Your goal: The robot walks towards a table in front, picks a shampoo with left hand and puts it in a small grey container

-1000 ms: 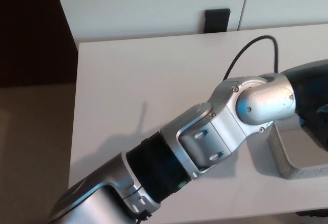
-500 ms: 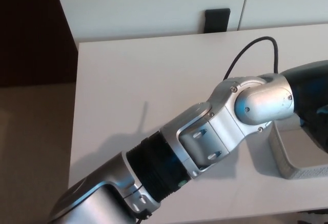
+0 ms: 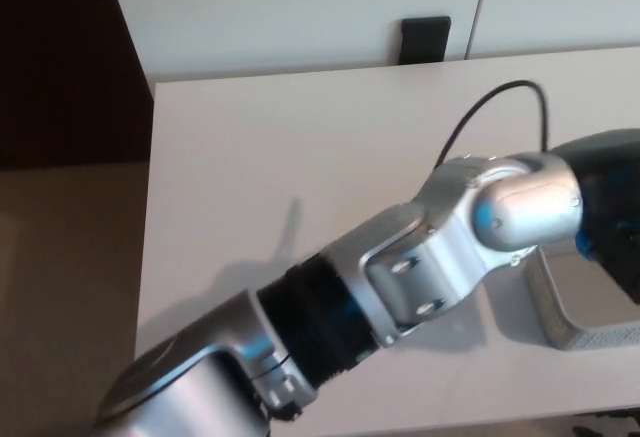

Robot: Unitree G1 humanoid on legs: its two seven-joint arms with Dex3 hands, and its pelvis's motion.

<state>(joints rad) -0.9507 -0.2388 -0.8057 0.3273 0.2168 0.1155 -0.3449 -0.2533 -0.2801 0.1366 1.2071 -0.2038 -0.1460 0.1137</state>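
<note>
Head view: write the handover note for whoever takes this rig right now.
Left hand: at the picture's right edge, mostly cut off; whether it is open or shut cannot be told.
Right hand: not in view.
Small grey container: on the white table, front right, just below the left hand.
Shampoo: not clearly seen; a blue sliver by the hand may be it.
Done: robot is at the table, left arm reaching over the container.
Left: confirm the shampoo goes into the container, then pull the arm back.
</note>
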